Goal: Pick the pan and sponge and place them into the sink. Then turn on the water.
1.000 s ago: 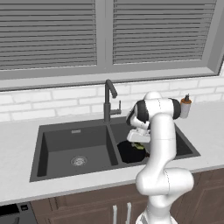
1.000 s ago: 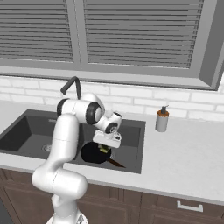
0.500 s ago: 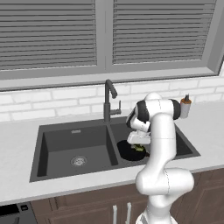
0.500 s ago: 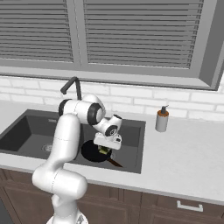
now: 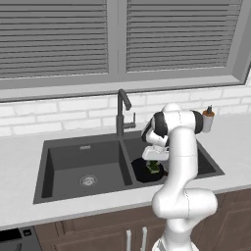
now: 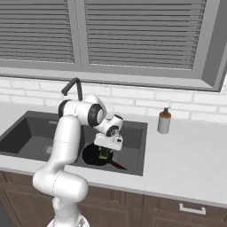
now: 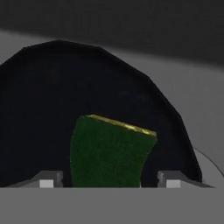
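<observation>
While hanging low over the right basin of the sink (image 5: pixel 54 162), gripper (image 7: pixel 109 181) stands spread, fingertips (image 7: pixel 50 179) clear of the sponge (image 7: pixel 109 151) on either side, not clamped on it. Green face of sponge toward the hand camera, thin yellow edge at 12 o'clock. Sponge sits inside the pan (image 7: pixel 52 96), toward 6 o'clock of the pan floor in the hand view. Cannot tell whether sponge rests flat on the pan or is tilted.

Pan (image 6: pixel 91 155) down in the right basin, dark handle (image 6: pixel 119 166) running toward 4 o'clock in the right base view, against the front wall of the basin. Left basin holds just a round metal drain (image 5: pixel 88 180). Faucet (image 5: pixel 121 110) upright behind the divider between basins, at 11 o'clock of the pan in the left base view. Soap dispenser (image 6: pixel 164 120) on the counter (image 6: pixel 190 155) at 2 o'clock of the sink, well apart from the gripper (image 6: pixel 105 150).
</observation>
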